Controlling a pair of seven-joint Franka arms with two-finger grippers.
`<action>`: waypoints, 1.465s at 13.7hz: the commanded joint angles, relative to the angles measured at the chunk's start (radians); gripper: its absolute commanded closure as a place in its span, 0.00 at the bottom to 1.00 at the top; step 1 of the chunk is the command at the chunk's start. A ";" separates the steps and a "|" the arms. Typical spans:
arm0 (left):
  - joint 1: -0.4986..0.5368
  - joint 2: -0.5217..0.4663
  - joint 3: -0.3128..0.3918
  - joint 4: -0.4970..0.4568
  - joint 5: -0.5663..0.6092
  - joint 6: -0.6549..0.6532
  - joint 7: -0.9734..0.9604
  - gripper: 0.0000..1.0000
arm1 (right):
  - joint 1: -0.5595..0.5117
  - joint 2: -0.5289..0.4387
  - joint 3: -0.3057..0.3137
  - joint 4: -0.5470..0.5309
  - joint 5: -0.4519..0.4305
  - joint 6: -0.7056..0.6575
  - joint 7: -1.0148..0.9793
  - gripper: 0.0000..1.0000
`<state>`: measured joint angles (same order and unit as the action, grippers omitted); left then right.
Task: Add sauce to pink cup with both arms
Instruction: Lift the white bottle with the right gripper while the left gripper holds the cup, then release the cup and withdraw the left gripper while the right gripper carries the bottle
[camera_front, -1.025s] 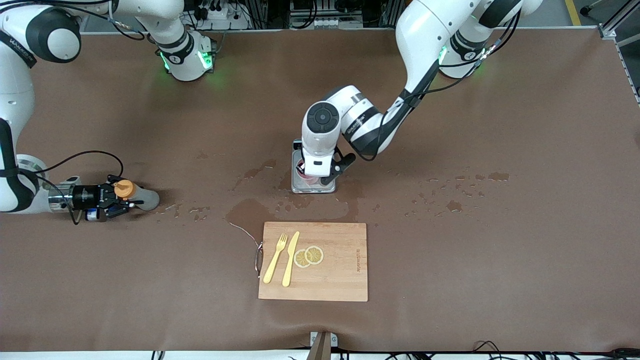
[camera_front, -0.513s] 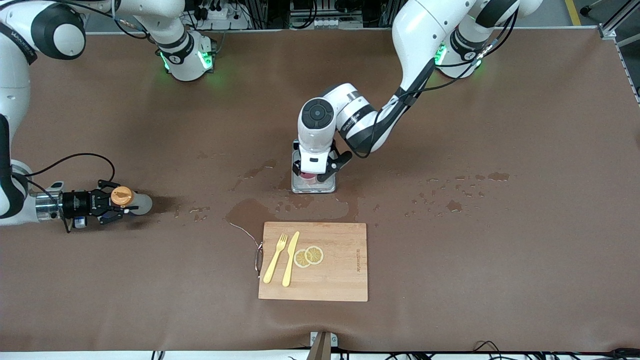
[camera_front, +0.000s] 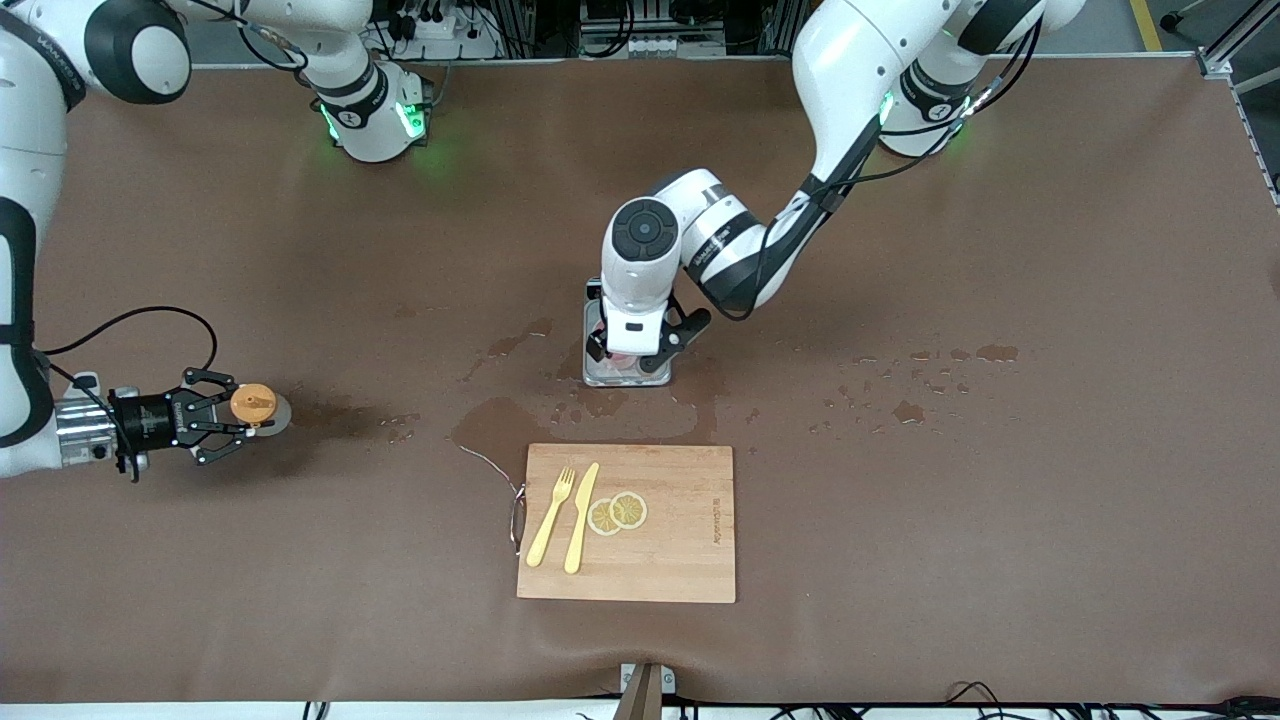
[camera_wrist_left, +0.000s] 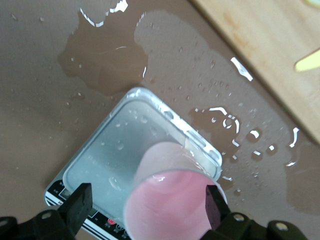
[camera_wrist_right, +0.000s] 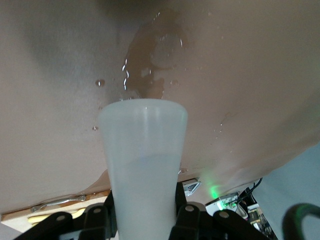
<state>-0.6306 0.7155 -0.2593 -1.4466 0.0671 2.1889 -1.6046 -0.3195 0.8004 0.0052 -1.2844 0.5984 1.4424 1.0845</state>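
The pink cup (camera_wrist_left: 170, 200) stands on a small digital scale (camera_wrist_left: 110, 155) at mid-table; in the front view only a sliver of the cup (camera_front: 622, 358) shows under the left arm's wrist. My left gripper (camera_wrist_left: 147, 205) is open around the cup, one finger (camera_wrist_left: 80, 202) clear of it and the other at its wall; it also shows in the front view (camera_front: 628, 350). My right gripper (camera_front: 243, 413) is shut on the sauce bottle (camera_front: 255, 403), orange cap up, well above the table at the right arm's end. The bottle's translucent body (camera_wrist_right: 142, 150) fills the right wrist view between the right gripper's (camera_wrist_right: 145, 212) fingers.
A wooden cutting board (camera_front: 680, 540) with a yellow fork (camera_front: 550, 515), a yellow knife (camera_front: 581, 517) and lemon slices (camera_front: 618, 513) lies nearer the front camera than the scale (camera_front: 598, 375). Wet patches (camera_front: 495, 422) and droplets are spread around the scale and toward the left arm's end.
My right gripper has drawn toward the right arm's end of the table with the sauce bottle and turned it, still leaning. The left gripper has stayed at the cup.
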 joint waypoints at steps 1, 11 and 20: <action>0.009 -0.042 -0.001 -0.009 0.031 -0.040 -0.006 0.00 | 0.011 -0.021 -0.008 0.004 -0.023 -0.007 0.029 0.56; 0.162 -0.201 -0.014 -0.009 -0.055 -0.302 0.302 0.00 | 0.164 -0.041 -0.011 0.069 -0.120 0.018 0.282 0.56; 0.420 -0.326 -0.012 -0.018 -0.122 -0.581 0.906 0.00 | 0.322 -0.079 -0.010 0.070 -0.232 0.024 0.529 0.56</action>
<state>-0.2400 0.4292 -0.2635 -1.4404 -0.0344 1.6445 -0.7909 -0.0388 0.7496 0.0031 -1.2025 0.4103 1.4732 1.5474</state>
